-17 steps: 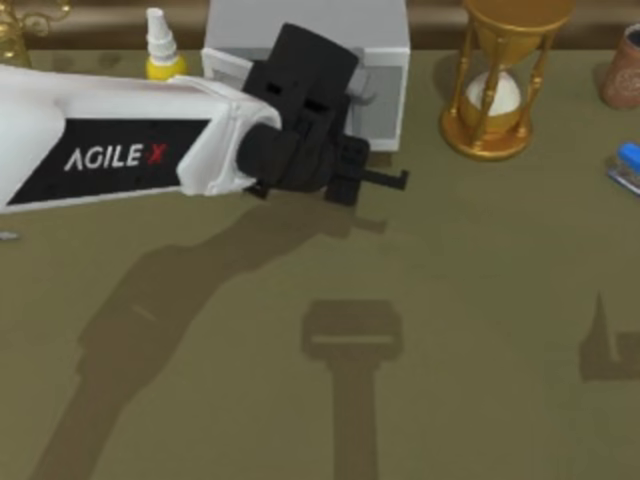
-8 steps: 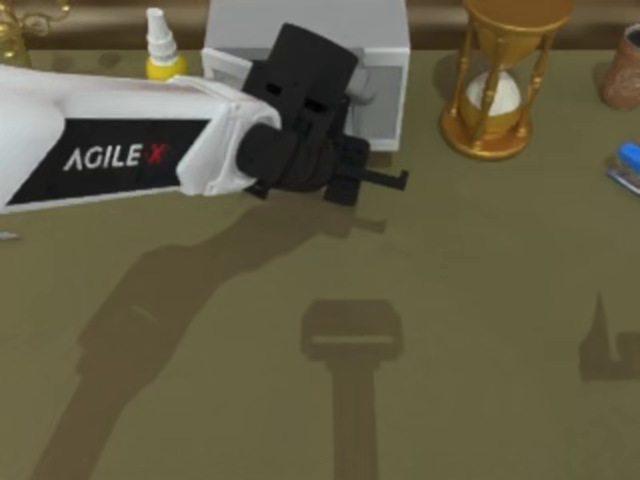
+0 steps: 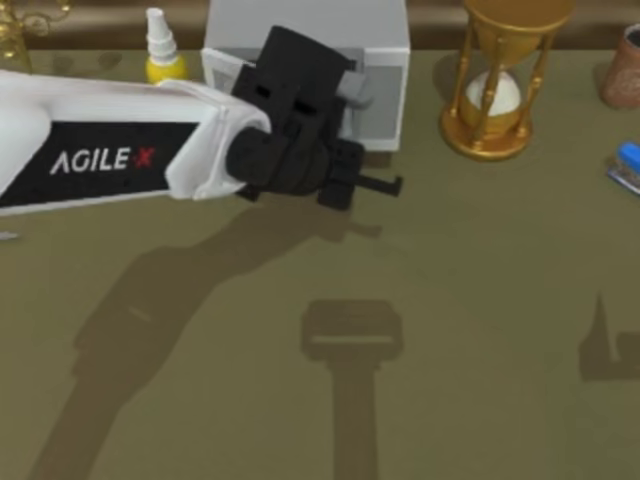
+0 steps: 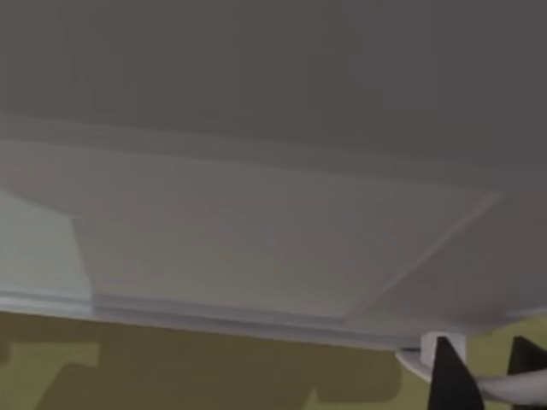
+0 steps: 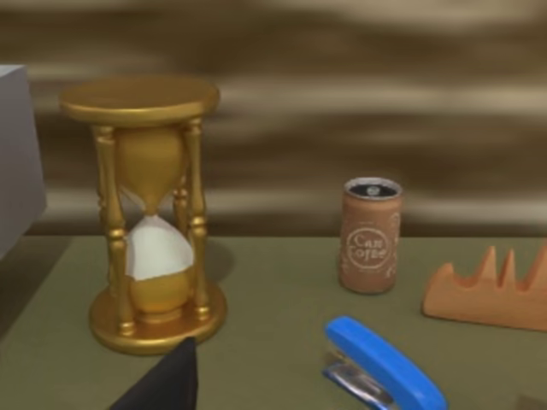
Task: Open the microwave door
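- Microwave [image 3: 310, 40] stands at the far edge of the table [image 3: 450, 300], a little left of the middle, its front facing the near edge.
- Left pincer [image 3: 385, 185] hangs just in front of that face, the arm reaching in from the left side; in my judgement it sits there to catch the pale handle [image 3: 355, 92] and swing the microwave door [image 3: 225, 68] outward.
- Only the left end of the door and a strip of darker window show in the top view. The wrist block covers the rest, so I cannot tell how far the door stands ajar.
- In the left wrist view two dark fingertips [image 4: 449, 376] flank a pale rounded piece at the picture's edge. It may be the handle, but whether the pincer is closed on it, or merely beside it, I cannot tell.
- Most of that view is flat grey panel, too close to say which part of the oven it is.
- Right pincer is parked off the near right of the table, outside the top view; its own view shows only a dark tip, so its state is unknown.
- Hourglass [image 3: 500, 90] stands just right of the microwave, near enough to matter if the door swings wide.
- Yellow dropper bottle [image 3: 162, 50] stands just left of it. Stapler [image 5: 380, 363], can [image 5: 370, 235] and an orange toothed block [image 5: 487, 295] lie near the right edge, well clear of the job.
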You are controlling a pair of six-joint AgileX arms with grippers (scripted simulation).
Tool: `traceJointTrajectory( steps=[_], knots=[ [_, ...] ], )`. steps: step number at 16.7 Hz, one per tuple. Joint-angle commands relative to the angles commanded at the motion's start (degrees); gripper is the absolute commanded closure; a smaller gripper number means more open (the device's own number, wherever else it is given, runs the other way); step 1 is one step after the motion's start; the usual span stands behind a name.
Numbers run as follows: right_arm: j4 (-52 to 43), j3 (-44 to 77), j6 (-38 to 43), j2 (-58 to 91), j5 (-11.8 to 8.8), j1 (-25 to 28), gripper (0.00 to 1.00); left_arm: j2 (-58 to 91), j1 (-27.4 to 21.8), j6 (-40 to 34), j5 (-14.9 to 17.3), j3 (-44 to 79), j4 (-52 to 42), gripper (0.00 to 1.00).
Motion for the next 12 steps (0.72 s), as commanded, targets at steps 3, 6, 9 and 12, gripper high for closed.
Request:
traceJointTrajectory(
  steps=[3,6,9,12],
  knots=[
    [0.0,0.0,0.0,0.0,0.0,0.0,0.00,-0.7,0.6,1.5,1.0,-1.4,0.4,1.00],
    [0.0,0.0,0.0,0.0,0.0,0.0,0.00,-0.7,0.6,1.6,1.0,-1.4,0.4,1.00],
    [0.0,0.0,0.0,0.0,0.0,0.0,0.00,-0.7,0.6,1.6,1.0,-1.4,0.4,1.00],
    [0.0,0.0,0.0,0.0,0.0,0.0,0.00,-0.7,0.6,1.6,1.0,-1.4,0.4,1.00]
  ],
)
